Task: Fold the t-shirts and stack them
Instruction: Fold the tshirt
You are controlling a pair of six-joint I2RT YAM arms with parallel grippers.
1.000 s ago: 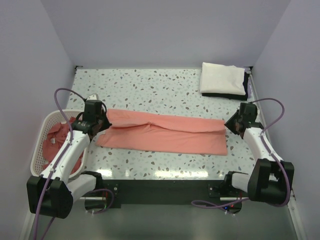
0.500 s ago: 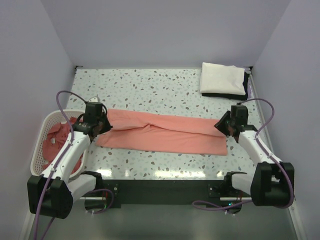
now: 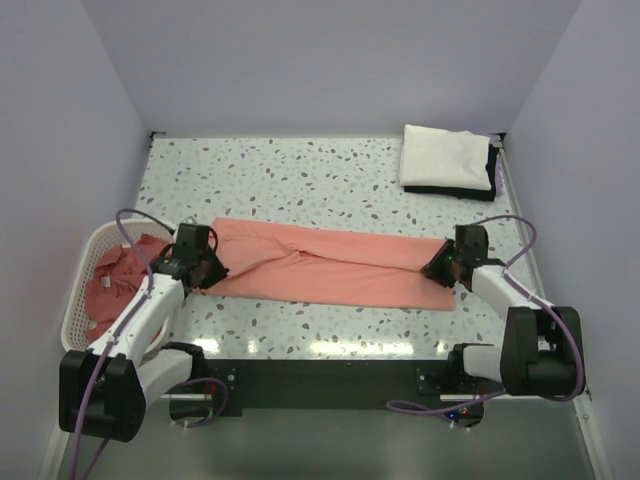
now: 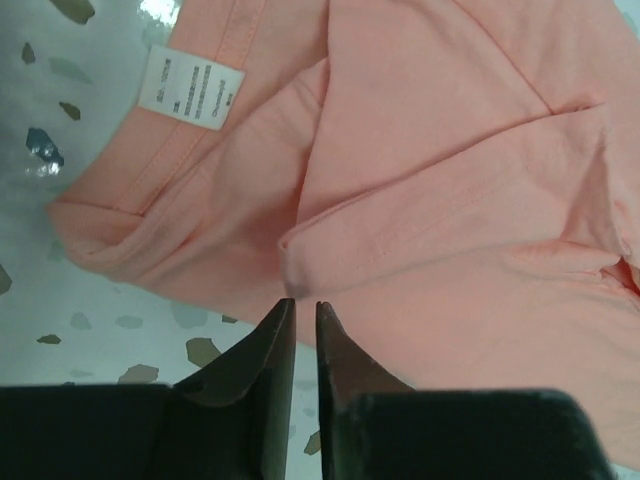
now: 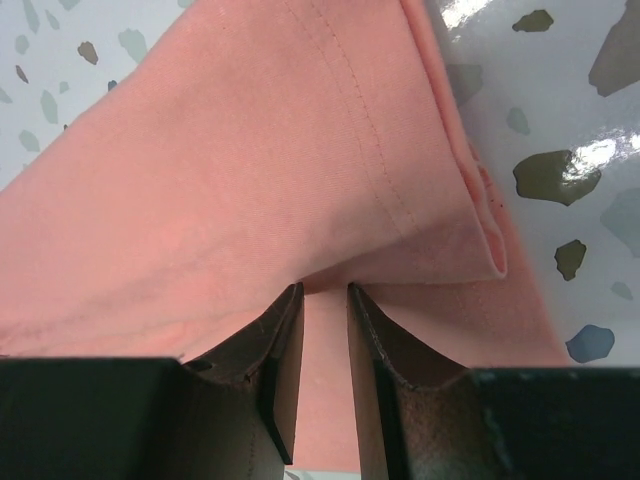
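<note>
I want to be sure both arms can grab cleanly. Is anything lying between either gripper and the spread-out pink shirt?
Nothing visible. The left gripper sits at the pink shirt near its white label; the right gripper is at the opposite folded edge, on bare cloth.

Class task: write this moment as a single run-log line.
shirt: folded lengthwise on table | left gripper: nearly closed at label end | right gripper: slightly open at hem end | basket: more shirts

far table point(image 3: 300, 170) bare — open passage | far-right corner blocked by folded white stack point(image 3: 446, 160) | left edge blocked by basket point(image 3: 80, 300) | mid-table covered by spread t-shirt point(image 3: 330, 265) — arms at both ends
</note>
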